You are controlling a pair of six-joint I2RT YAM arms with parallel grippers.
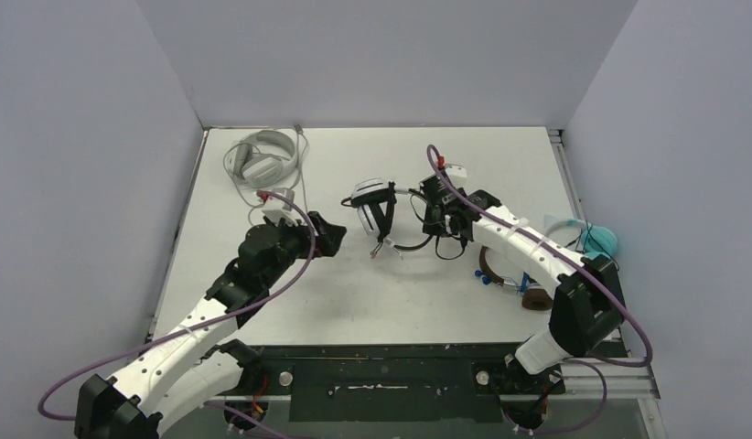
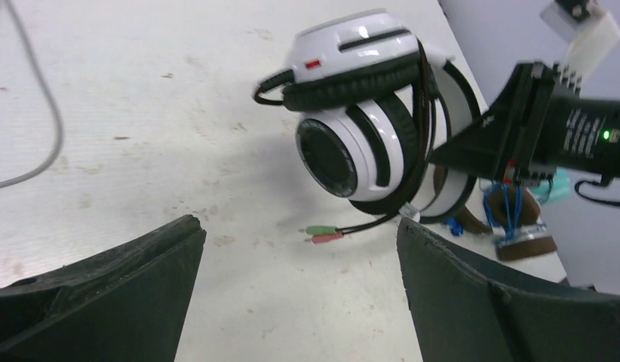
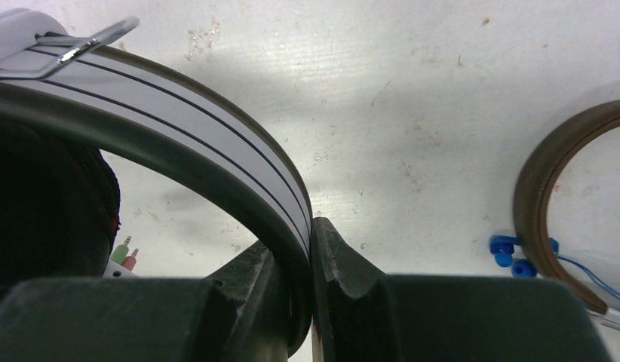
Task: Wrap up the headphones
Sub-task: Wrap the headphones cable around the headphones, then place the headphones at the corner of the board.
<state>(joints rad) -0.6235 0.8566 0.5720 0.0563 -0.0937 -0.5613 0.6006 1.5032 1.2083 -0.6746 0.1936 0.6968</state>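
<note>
Your black-and-white headset [image 1: 377, 208] has glossy white cups with black pads and a pale band striped with thin black lines. Its black cable is looped across the cups. It sits between your two grippers. Your right gripper [image 3: 311, 249] pinches the headset's band between its pressed-together fingers. Your left gripper [image 2: 296, 234] is spread wide just left of the headset and grips nothing.

The left wrist view shows you the cup faces and the wound cable, which the right wrist view misses. Both catch the green and pink plugs [image 2: 322, 234] just below the headset. The top view shows the pale grey headset [image 1: 261, 155] beyond it to the left and the teal headset [image 1: 596, 240] far to its right. The brown headset [image 3: 541, 188], with a blue cable, lies to its right.
</note>
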